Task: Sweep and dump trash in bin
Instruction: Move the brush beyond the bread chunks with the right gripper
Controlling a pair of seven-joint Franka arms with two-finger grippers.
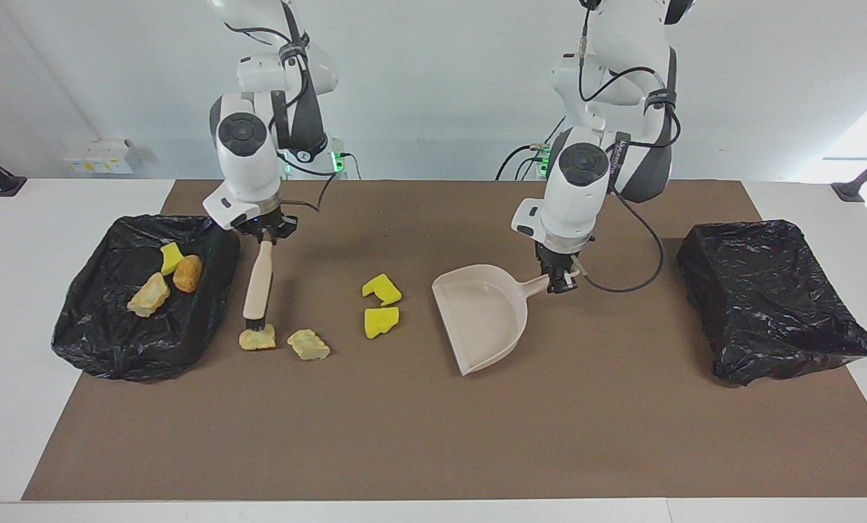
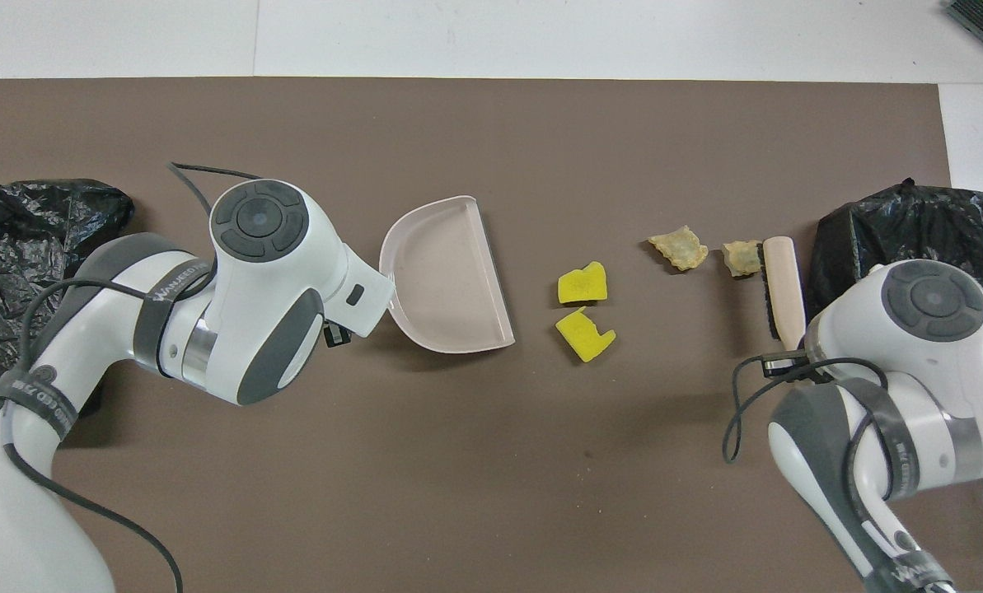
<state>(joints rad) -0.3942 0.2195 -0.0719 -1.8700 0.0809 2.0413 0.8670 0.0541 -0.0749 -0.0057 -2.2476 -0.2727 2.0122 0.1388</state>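
My right gripper point(image 1: 264, 236) is shut on the beige handle of a brush point(image 1: 259, 280), whose dark bristles touch a pale tan chunk point(image 1: 257, 338). A second tan chunk point(image 1: 309, 343) lies beside it, toward the left arm's end. Two bright yellow sponge pieces point(image 1: 381, 288) point(image 1: 381, 322) lie between the chunks and the beige dustpan point(image 1: 484, 316). My left gripper point(image 1: 560, 280) is shut on the dustpan's handle; the pan rests on the mat, its mouth toward the sponges. In the overhead view the brush point(image 2: 781, 284) lies beside the chunk point(image 2: 741, 258).
A black-lined bin point(image 1: 106, 341) at the right arm's end holds a yellow sponge point(image 1: 171, 257) piece, an orange-brown lump point(image 1: 187, 273) and a tan chunk point(image 1: 148, 296). A second black-lined bin point(image 1: 771, 301) stands at the left arm's end. A brown mat point(image 1: 433, 436) covers the table.
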